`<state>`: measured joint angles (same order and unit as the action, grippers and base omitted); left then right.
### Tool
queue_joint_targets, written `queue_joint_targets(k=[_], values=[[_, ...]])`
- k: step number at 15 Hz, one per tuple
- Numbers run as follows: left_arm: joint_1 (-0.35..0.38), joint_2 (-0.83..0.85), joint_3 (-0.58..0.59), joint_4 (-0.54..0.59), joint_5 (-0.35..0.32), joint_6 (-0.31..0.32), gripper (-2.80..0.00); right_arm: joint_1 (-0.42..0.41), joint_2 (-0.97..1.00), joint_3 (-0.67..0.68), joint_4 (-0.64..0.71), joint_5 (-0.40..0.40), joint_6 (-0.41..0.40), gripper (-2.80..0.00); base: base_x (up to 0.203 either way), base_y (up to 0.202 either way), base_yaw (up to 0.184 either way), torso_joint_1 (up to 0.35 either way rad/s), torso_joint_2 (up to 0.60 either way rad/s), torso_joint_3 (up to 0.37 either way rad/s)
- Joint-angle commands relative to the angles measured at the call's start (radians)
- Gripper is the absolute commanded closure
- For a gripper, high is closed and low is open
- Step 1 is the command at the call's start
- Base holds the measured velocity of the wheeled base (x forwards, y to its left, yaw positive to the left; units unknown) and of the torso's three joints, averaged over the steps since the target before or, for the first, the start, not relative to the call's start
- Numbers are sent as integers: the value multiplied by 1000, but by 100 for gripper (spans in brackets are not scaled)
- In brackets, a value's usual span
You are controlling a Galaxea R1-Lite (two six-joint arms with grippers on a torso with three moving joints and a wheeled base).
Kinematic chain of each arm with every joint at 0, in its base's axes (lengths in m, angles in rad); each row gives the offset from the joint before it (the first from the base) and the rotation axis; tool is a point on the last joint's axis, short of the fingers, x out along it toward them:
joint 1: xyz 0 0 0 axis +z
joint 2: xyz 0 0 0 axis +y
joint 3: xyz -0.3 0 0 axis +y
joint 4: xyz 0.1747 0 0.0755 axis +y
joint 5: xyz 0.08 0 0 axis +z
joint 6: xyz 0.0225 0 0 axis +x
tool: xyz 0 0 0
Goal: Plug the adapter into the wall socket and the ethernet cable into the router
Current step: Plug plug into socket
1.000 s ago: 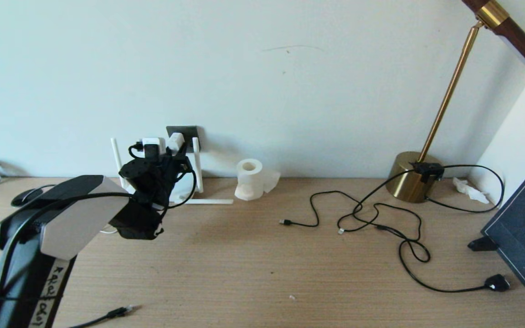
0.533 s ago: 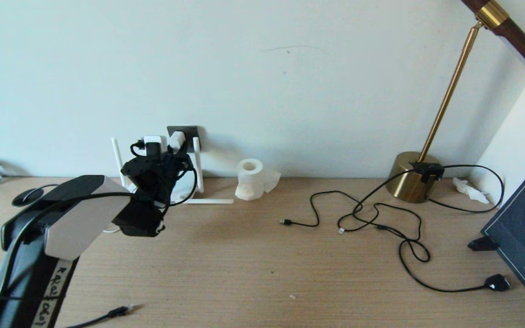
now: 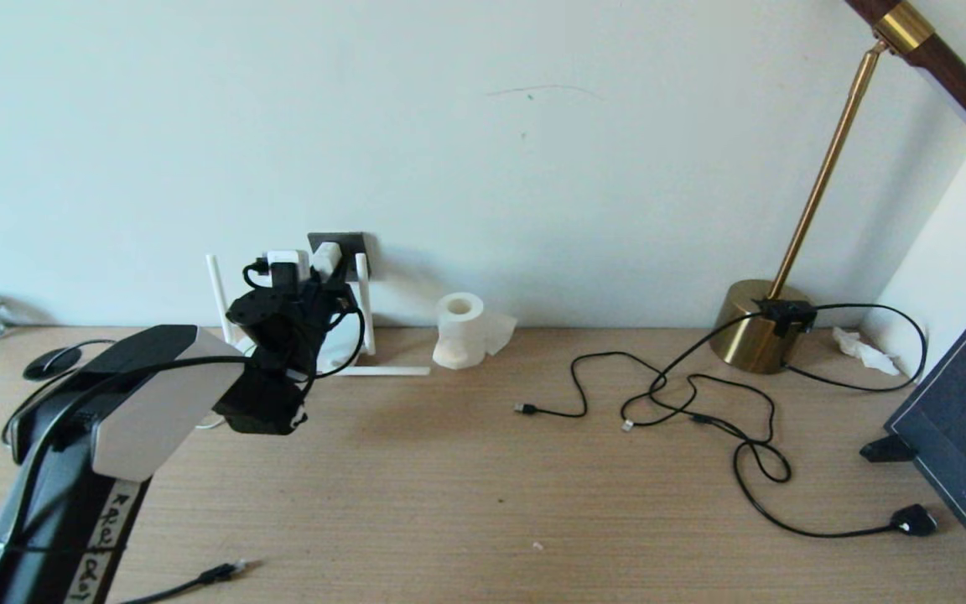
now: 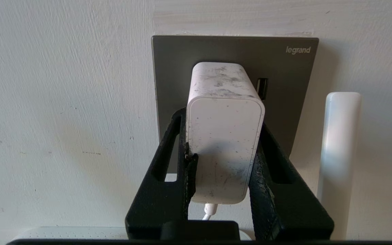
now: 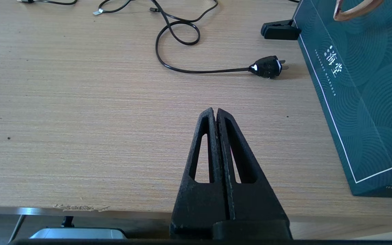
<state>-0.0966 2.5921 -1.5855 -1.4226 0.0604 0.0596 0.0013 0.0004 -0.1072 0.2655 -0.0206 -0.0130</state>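
At the wall: left gripper (image 4: pixel 224 136) clamps the adapter (image 4: pixel 224 136), pressed against the wall socket (image 4: pixel 237 54).
Right gripper (image 5: pixel 215 114): parked low over the table (image 5: pixel 80 119), jaws closed, empty.
Ethernet cable (image 3: pixel 219 575): on the near table edge.
Router (image 3: pixel 340 356): below the socket.

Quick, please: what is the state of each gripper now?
Left gripper: closed on the adapter, at the wall socket.
Right gripper: closed, empty, over the table.
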Motion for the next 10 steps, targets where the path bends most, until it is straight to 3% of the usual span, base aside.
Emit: queue_joint_targets(k=[1, 10], values=[[0, 3, 1, -4, 1, 0, 0, 0, 1, 0, 1, -1, -1, 0, 0, 0, 0, 0, 0, 0], [-8, 42, -33, 4, 15, 12, 0, 0, 1, 0, 1, -1, -1, 0, 0, 0, 0, 0, 0, 0]])
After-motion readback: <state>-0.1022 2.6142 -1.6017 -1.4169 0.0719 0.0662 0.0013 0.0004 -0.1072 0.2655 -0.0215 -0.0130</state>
